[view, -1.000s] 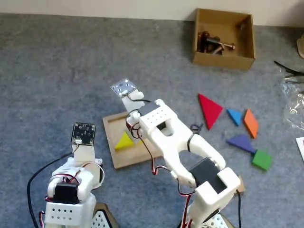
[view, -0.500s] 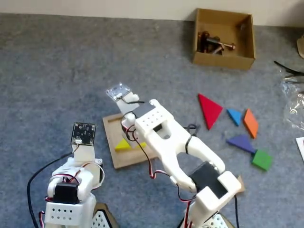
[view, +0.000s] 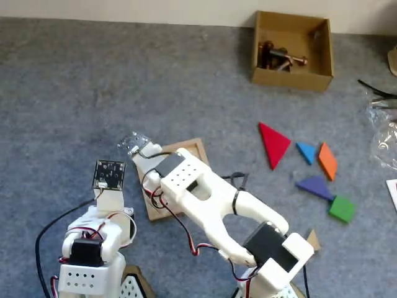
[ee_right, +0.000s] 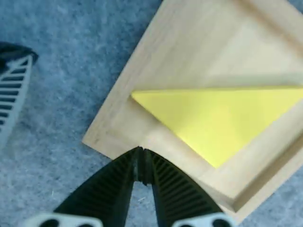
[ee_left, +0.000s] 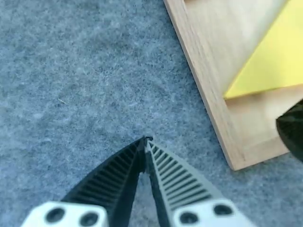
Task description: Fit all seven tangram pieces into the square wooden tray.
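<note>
— What did we find at the left of the scene?

— We saw a grey, felt-like worktop [view: 62,81] running back to a pale wall strip [view: 124,9]. At the near left, the left end effector [ee_left: 144,142] hung clenched over the felt. Its ribbed fingers were pressed tip to tip and gripped nothing. It sat just outside the rim of the square wooden tray [ee_left: 208,99].

— And the tray itself?

— We found it lying skewed on the felt near the middle, with the yellow triangle [ee_right: 222,118] flat inside its recess. The right end effector [ee_right: 140,152] was clenched and empty too, with its tips above the tray's rim, close to the triangle. From the high view, we noted the right arm [view: 211,198] stretched across much of the tray.

— What lay further right?

— We counted six pieces loose on the felt, well apart from the tray. First came a red triangle [view: 273,144], then a small blue triangle [view: 305,152] just beside an orange parallelogram [view: 327,161]. Nearer the arms, a purple triangle [view: 314,185] lay just beside a green square [view: 342,208], and a tan wooden triangle lay beside the right arm. Behind them, by the wall, an open cardboard box [view: 291,79] held some coppery metal parts [view: 279,57]. At the right edge we made out black cables [view: 372,93] and clear plastic [view: 384,143].
</note>
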Action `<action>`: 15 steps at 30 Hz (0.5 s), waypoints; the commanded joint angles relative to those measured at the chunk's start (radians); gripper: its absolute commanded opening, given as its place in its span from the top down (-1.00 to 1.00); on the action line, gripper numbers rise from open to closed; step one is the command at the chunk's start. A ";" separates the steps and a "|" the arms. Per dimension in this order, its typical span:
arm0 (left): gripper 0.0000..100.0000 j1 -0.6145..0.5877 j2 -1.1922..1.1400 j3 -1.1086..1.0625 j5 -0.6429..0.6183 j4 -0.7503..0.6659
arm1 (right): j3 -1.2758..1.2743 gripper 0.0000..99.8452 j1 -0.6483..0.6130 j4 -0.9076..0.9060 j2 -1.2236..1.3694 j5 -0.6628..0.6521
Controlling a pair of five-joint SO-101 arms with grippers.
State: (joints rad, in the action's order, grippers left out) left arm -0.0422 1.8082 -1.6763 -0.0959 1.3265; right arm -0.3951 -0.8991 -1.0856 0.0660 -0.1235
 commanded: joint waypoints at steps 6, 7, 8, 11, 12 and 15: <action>0.99 0.015 0.007 -0.019 -0.008 -0.002 | 0.004 0.99 -0.007 0.044 -0.053 0.003; 0.99 0.015 0.007 -0.019 -0.008 -0.002 | 0.004 0.99 -0.007 0.045 -0.053 0.003; 0.99 0.015 0.007 -0.019 -0.008 -0.002 | 0.002 0.99 -0.007 0.045 -0.051 0.003; 0.99 0.015 0.007 -0.019 -0.008 -0.002 | -0.030 0.98 -0.008 0.051 -0.030 0.003; 0.99 0.015 0.007 -0.019 -0.008 -0.002 | -0.038 0.98 -0.008 0.064 -0.016 0.003; 0.99 0.015 0.007 -0.019 -0.008 -0.002 | -0.042 0.98 -0.008 0.097 0.021 0.003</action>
State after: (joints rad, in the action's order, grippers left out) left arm -0.0422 1.8082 -1.6763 -0.0959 1.3265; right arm -0.4457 -0.8991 -1.0226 0.0859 -0.1235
